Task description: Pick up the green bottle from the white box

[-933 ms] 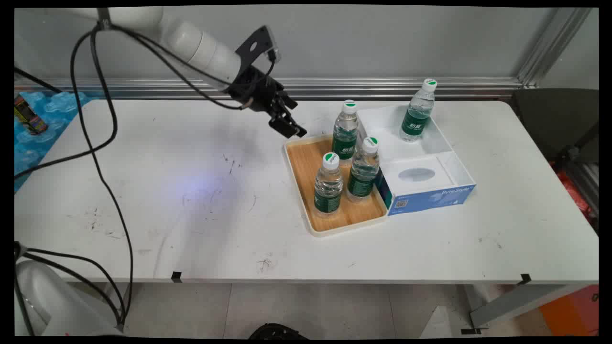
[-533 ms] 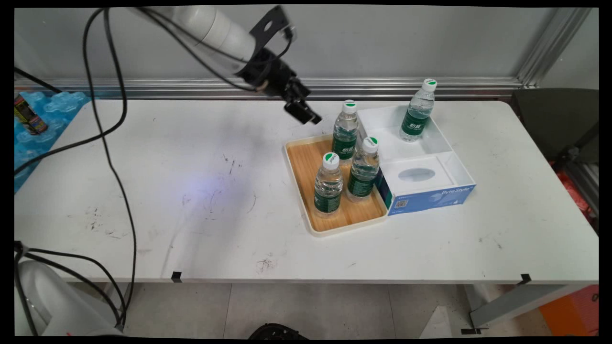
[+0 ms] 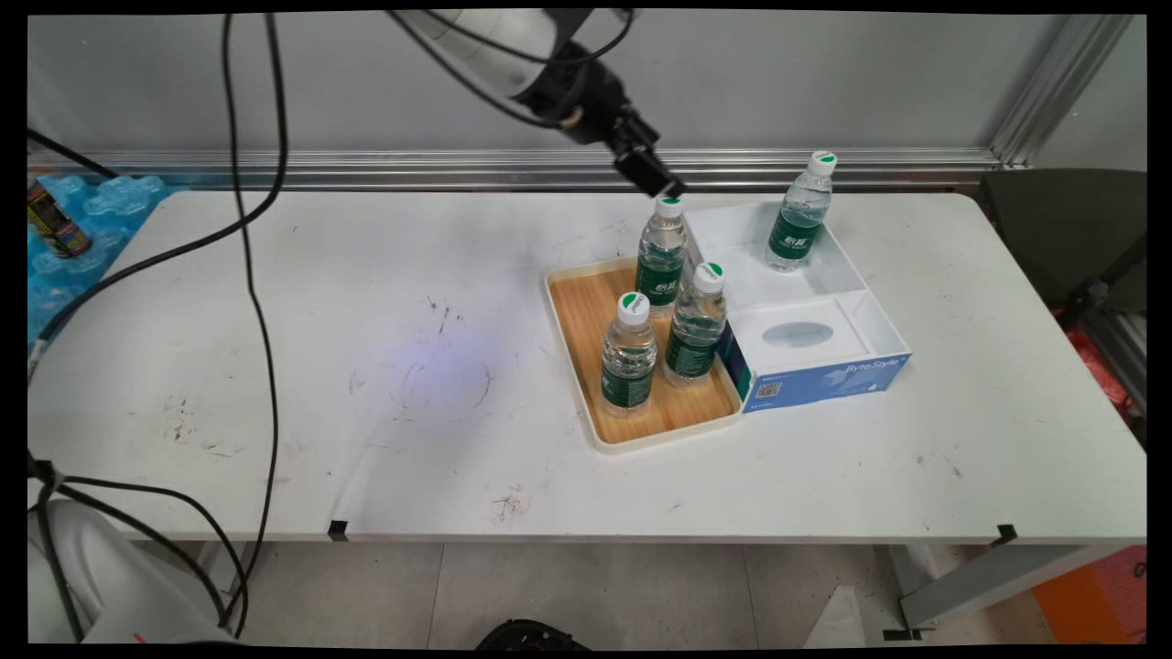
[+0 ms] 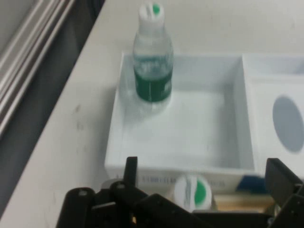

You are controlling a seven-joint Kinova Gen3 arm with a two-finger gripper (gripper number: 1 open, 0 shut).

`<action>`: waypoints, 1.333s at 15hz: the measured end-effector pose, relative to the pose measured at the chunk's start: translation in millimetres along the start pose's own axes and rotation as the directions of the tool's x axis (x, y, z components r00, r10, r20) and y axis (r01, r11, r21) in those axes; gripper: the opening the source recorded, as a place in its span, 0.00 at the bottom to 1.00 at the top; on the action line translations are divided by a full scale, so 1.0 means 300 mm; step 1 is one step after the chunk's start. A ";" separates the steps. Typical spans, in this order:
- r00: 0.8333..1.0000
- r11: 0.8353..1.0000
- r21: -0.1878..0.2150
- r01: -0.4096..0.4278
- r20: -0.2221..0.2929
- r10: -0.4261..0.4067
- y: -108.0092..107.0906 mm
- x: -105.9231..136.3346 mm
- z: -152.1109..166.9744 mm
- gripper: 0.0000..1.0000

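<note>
My black gripper (image 3: 652, 178) hangs open just above and behind the cap of the rear water bottle (image 3: 661, 252), which stands at the back of a wooden tray (image 3: 581, 320). In the hand view that bottle's green-and-white cap (image 4: 191, 191) lies between my spread fingers (image 4: 130, 171), and nothing is held. Two more bottles (image 3: 628, 357) (image 3: 696, 325) stand in the tray's front half. Beyond the cap, a white open box (image 4: 190, 133) holds a fourth bottle (image 4: 152, 57), seen in the main view as the bottle (image 3: 798, 220) at the back right.
A blue and white tissue box (image 3: 815, 380) adjoins the white box (image 3: 847, 265) on the tray's right. Black cables (image 3: 256, 302) hang over the table's left half. A can (image 3: 55, 224) on blue packaging lies off the left edge. A dark chair (image 3: 1062, 238) stands at the right.
The gripper has risen and swung right, from the tray's back left corner to just above the rear bottle's cap. The bottles and boxes have not moved.
</note>
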 end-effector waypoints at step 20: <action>0.989 0.997 0.030 -0.069 -0.131 0.072 -0.091 0.117 0.564 1.00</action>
